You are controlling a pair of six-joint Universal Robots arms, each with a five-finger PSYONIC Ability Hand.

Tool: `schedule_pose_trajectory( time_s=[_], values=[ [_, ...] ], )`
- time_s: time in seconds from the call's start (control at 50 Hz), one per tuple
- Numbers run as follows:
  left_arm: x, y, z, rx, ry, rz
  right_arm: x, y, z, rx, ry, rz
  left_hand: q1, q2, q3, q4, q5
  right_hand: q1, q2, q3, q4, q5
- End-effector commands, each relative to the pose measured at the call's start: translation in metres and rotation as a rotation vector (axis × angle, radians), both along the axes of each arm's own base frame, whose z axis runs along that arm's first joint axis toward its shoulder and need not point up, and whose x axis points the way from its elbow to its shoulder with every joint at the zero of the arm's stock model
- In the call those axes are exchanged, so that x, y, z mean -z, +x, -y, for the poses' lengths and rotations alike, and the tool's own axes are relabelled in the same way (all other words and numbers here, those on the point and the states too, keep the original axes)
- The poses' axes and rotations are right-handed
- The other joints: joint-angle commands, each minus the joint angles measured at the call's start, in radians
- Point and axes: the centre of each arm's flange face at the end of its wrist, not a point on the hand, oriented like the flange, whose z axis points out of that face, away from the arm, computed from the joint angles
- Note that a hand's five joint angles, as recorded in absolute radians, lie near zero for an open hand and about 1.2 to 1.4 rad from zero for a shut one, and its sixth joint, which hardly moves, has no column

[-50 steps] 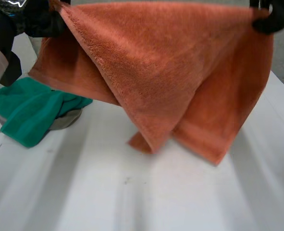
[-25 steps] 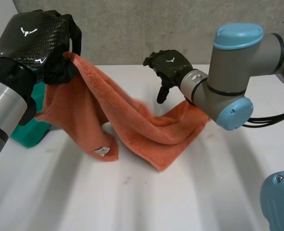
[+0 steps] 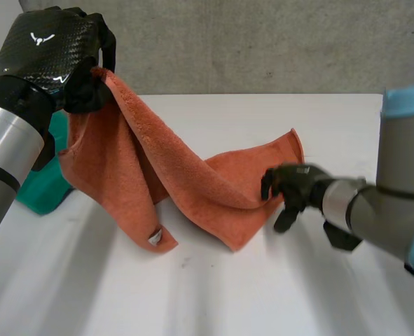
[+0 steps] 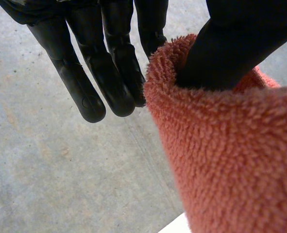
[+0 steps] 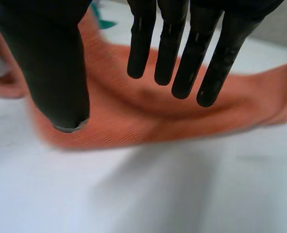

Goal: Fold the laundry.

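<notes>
— Orange terry towel point(image 3: 192, 175), thick and rumpled; one corner is pinched high in the left hand point(image 3: 49, 52), thumb tucked in the fold; the rest sags onto the white table point(image 3: 214, 294).
— Flattening step, I'd judge; the right hand point(image 3: 294, 190), fingers straight and empty, sits beside the lying edge; next it needs a corner.

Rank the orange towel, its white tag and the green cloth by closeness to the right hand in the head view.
1. orange towel: its edge lies at the right hand.
2. white tag: on the towel's hanging corner, further left.
3. green cloth: at the table's far left.
</notes>
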Motion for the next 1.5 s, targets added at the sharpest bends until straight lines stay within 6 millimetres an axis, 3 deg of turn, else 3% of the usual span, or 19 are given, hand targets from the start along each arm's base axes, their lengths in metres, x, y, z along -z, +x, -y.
schedule_pose_trajectory(
  time_s=[0.02,0.06,0.16,0.34,0.5,0.64,0.78,0.86,0.92,0.94,1.02,1.1,1.12,1.28,1.34,1.36,1.44,1.5],
  values=[
    [0.002,-0.001,0.002,-0.001,0.005,0.002,0.026,-0.002,-0.016,-0.038,0.073,0.064,0.251,0.199,0.203,0.194,0.256,0.049,-0.046,-0.045,-0.044,-0.024],
    [0.001,-0.001,0.002,-0.001,0.004,0.002,0.032,0.003,-0.013,-0.031,0.060,0.093,0.251,0.199,0.203,0.194,0.256,-0.122,-0.217,-0.216,-0.215,-0.194],
    [0.000,-0.001,0.002,-0.001,0.001,0.001,0.052,0.014,-0.004,-0.012,0.032,0.079,0.251,0.199,0.203,0.194,0.256,-0.198,-0.293,-0.292,-0.291,-0.271],
    [0.000,-0.001,0.002,0.000,-0.001,0.002,0.062,0.053,-0.005,-0.036,-0.036,0.042,0.251,0.199,0.203,0.194,0.256,-0.160,-0.255,-0.254,-0.253,-0.233],
    [0.002,0.002,0.006,-0.013,0.007,0.003,0.070,0.074,-0.005,-0.072,-0.056,0.050,0.251,0.199,0.203,0.194,0.256,-0.137,-0.232,-0.231,-0.230,-0.209],
    [0.005,0.002,0.011,-0.021,0.017,0.006,0.079,0.080,0.000,-0.075,-0.058,0.048,0.251,0.199,0.203,0.194,0.256,-0.081,-0.176,-0.175,-0.174,-0.154],
    [0.005,0.003,0.011,-0.021,0.019,0.004,0.092,0.085,0.003,-0.065,-0.058,0.021,0.251,0.199,0.203,0.194,0.256,0.069,-0.026,-0.025,-0.025,-0.004],
    [0.006,0.004,0.013,-0.030,0.019,0.006,0.095,0.085,0.006,-0.058,-0.072,-0.001,0.251,0.199,0.203,0.194,0.256,0.268,0.173,0.174,0.175,0.195],
    [0.006,0.007,0.015,-0.038,0.022,0.005,0.090,0.085,0.007,-0.058,-0.098,-0.006,0.251,0.199,0.203,0.194,0.256,0.801,0.706,0.707,0.708,0.728],
    [0.006,0.007,0.015,-0.041,0.022,0.004,0.088,0.085,0.008,-0.058,-0.104,-0.006,0.251,0.199,0.203,0.194,0.256,0.840,0.744,0.745,0.746,0.767],
    [0.004,0.009,0.016,-0.048,0.015,0.002,0.063,0.082,0.014,-0.039,-0.157,0.014,0.251,0.199,0.203,0.194,0.256,0.840,0.745,0.746,0.747,0.767],
    [0.001,0.010,0.017,-0.054,0.006,-0.002,0.025,0.075,0.011,-0.060,-0.240,0.027,0.251,0.199,0.203,0.194,0.256,0.840,0.745,0.746,0.747,0.767],
    [0.001,0.011,0.017,-0.055,0.006,-0.002,0.007,0.068,0.012,-0.068,-0.290,0.007,0.251,0.199,0.203,0.194,0.256,0.840,0.745,0.746,0.747,0.767],
    [0.004,0.013,0.018,-0.063,0.014,0.003,-0.061,0.012,0.034,-0.066,-0.516,-0.243,0.251,0.199,0.203,0.194,0.256,0.840,0.745,0.746,0.747,0.767],
    [0.008,0.013,0.019,-0.063,0.026,0.007,-0.084,0.009,0.033,-0.058,-0.591,-0.245,0.251,0.199,0.203,0.194,0.256,0.840,0.745,0.746,0.747,0.767],
    [0.011,0.012,0.019,-0.061,0.038,0.010,-0.102,0.008,0.033,-0.040,-0.648,-0.230,0.251,0.199,0.203,0.194,0.256,0.840,0.745,0.746,0.747,0.767],
    [0.023,0.009,0.020,-0.052,0.075,0.024,-0.141,0.005,0.031,-0.015,-0.751,-0.180,0.251,0.199,0.203,0.194,0.256,0.840,0.745,0.746,0.747,0.767],
    [0.033,0.006,0.024,-0.048,0.108,0.037,-0.157,0.005,0.029,-0.009,-0.798,-0.166,0.251,0.199,0.203,0.194,0.256,0.840,0.745,0.746,0.747,0.767]
  ],
)
